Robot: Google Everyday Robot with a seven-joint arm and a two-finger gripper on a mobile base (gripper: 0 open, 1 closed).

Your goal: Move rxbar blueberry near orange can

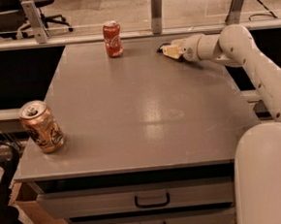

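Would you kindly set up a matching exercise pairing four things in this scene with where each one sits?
Things:
1. orange can
2. red can
3. gripper
4. drawer handle

Places:
A. upright at the far edge of the table
B. below the table's front edge
C. near corner of the table, on the picture's left
D. low over the far side, picture-right of the red can, at the rxbar blueberry

Pairs: 1-C, 2-A, 3-D, 4-B

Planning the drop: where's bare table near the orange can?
Bare table right of the orange can, through the middle to the front and right edges. Crowded only at the far edge: red can, tool to its right.
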